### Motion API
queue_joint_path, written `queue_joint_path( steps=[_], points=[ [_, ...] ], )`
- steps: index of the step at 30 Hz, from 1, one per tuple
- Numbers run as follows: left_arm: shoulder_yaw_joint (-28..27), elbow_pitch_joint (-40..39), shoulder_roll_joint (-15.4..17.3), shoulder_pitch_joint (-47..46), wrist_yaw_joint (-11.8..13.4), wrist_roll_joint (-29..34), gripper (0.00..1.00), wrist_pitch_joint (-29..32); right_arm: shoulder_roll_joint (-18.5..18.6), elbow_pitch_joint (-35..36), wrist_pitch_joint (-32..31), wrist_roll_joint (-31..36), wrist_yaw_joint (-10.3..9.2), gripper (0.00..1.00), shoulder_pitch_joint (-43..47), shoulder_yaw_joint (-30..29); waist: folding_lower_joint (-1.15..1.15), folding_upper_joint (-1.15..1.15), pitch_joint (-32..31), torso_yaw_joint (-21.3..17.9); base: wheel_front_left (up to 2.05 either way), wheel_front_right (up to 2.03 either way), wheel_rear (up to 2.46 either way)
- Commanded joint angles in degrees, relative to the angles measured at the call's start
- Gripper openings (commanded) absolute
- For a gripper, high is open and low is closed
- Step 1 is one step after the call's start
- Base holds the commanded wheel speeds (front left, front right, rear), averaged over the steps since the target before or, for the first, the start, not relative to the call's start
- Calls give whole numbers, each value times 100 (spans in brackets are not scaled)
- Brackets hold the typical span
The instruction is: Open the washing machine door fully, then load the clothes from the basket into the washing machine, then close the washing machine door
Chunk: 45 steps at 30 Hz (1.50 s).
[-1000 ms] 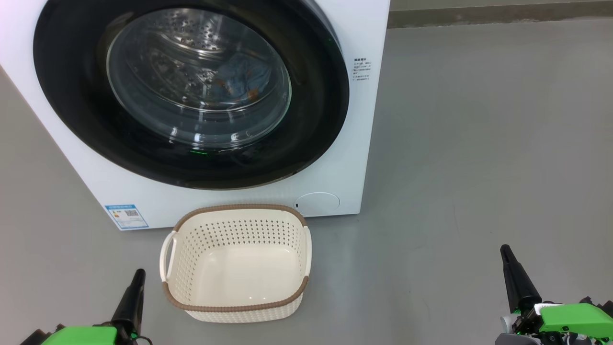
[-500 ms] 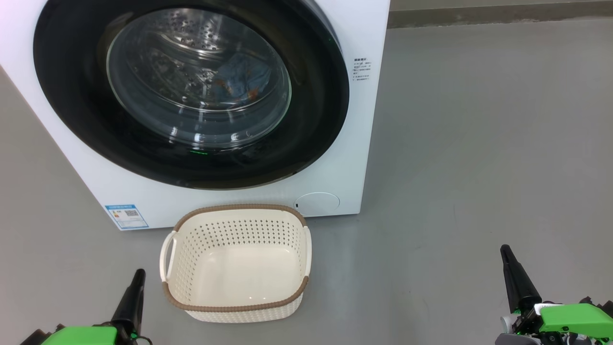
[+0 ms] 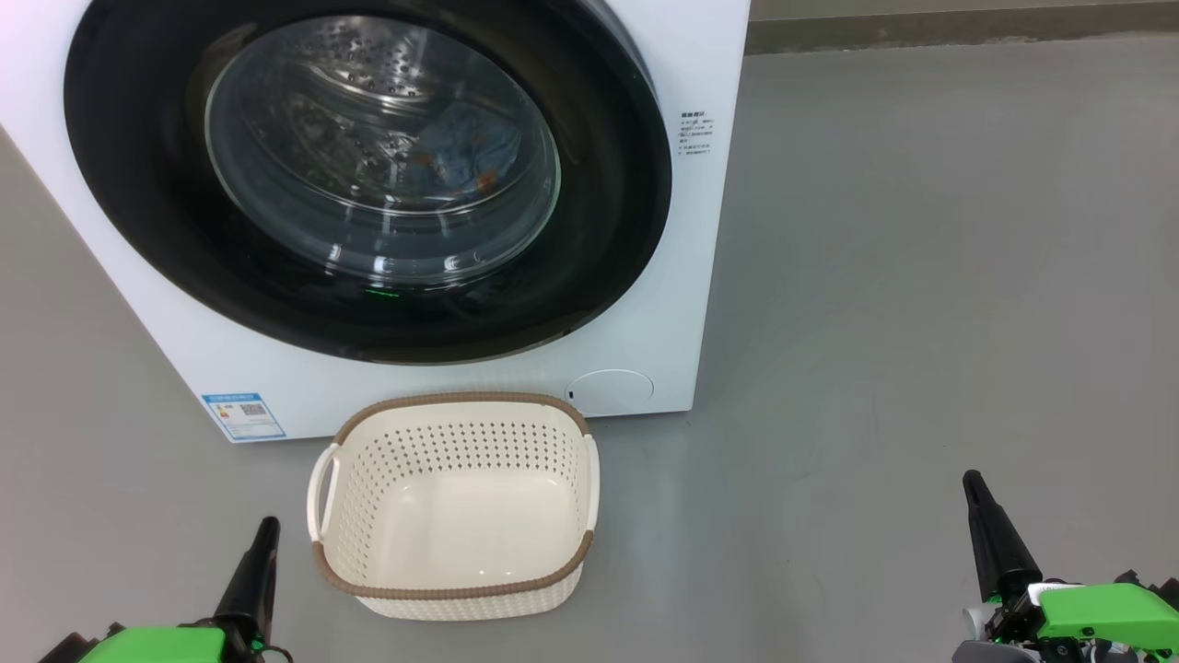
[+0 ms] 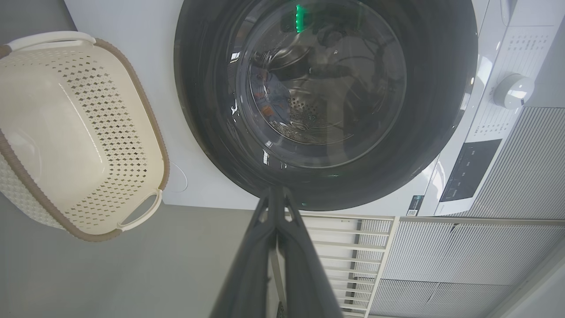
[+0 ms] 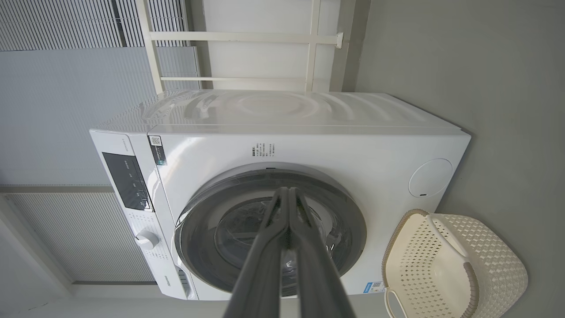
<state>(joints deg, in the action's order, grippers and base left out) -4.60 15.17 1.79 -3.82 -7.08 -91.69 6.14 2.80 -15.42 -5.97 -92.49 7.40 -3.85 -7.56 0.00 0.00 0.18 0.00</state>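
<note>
The white washing machine (image 3: 700, 276) fills the upper left of the head view. Its round black-rimmed door (image 3: 608, 184) lies flat against the front, closed. Through the glass I see the light-blue clothes (image 3: 470, 147) inside the steel drum. On the floor in front of the machine stands the cream basket (image 3: 456, 506), with nothing in it. My left gripper (image 3: 265, 529) is shut, low at the bottom left, just left of the basket. At the bottom right, well away from the basket, my right gripper (image 3: 972, 483) is shut too. In the wrist views the door (image 4: 432, 132) (image 5: 348, 229) and the basket (image 4: 79, 132) (image 5: 454, 269) show sideways.
Grey floor (image 3: 921, 276) spreads out to the right of the machine. A small round hatch (image 3: 610, 390) sits at the machine's lower right, a blue-white label (image 3: 243, 416) at its lower left. A control panel with a knob (image 4: 512, 90) and ribbed wall panels (image 4: 463, 256) appear in the wrist views.
</note>
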Motion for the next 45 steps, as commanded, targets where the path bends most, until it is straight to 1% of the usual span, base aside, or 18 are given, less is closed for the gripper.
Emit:
queue_joint_path(
  steps=[1,45],
  points=[
    [-191,-112,109,-237,-41,-49,0,34,22,140,-40,21,9,0,-232,118,0,0,0,0,0,0,0],
    [-191,-112,109,-237,-41,-49,0,34,15,140,-49,30,9,0,-233,108,0,0,0,0,0,0,0]
  ],
)
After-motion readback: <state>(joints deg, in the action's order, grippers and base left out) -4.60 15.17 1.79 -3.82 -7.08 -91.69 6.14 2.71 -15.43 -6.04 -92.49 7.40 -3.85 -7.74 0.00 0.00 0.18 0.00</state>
